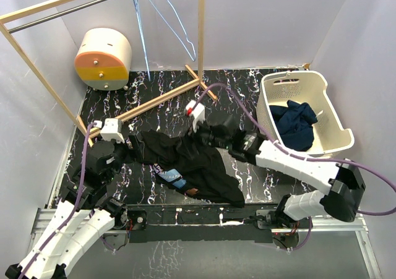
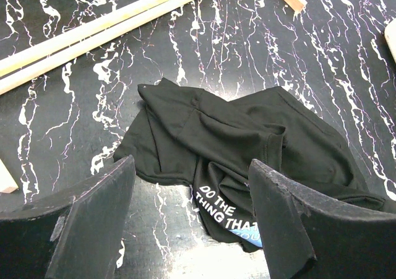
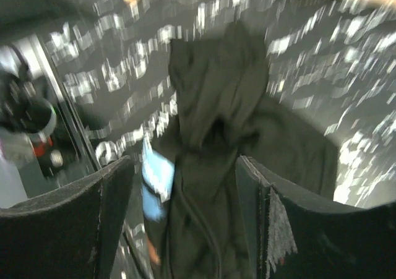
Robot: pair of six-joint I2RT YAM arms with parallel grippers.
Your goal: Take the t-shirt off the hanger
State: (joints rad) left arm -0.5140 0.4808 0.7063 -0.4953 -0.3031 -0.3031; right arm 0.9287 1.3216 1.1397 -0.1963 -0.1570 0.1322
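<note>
Two claws in view, both spread wide, neither pinching anything.

Seen from overhead: left gripper (image 1: 135,146) at centre-left of the frame, by the left edge of the black t-shirt (image 1: 192,161); right gripper (image 1: 208,135) just above centre, at the cloth's upper edge. T-shirt off any hanger, crumpled in a heap mid-frame on the black marbled table (image 1: 247,87), a patch of blue-and-white print showing toward its lower left. Blue wire hangers (image 1: 168,18) bare on the rail (image 1: 74,8) of the wooden rack (image 1: 201,25), top of frame. Round cream-and-orange drawer unit (image 1: 104,58) at upper left. White laundry basket (image 1: 334,121) at right, dark blue clothing (image 1: 296,123) inside.

Seen from the left wrist: dark fingers (image 2: 93,223) at the lower corners, well apart; t-shirt (image 2: 247,143) mid-frame, below and beyond them, white lettering at bottom centre; wooden bars (image 2: 105,25) across the upper left.

Seen from the right wrist: blurred throughout. Fingers (image 3: 93,220) low in the frame, apart, with the dark cloth (image 3: 216,106) running down the middle between them. Contact with the cloth impossible to tell.
</note>
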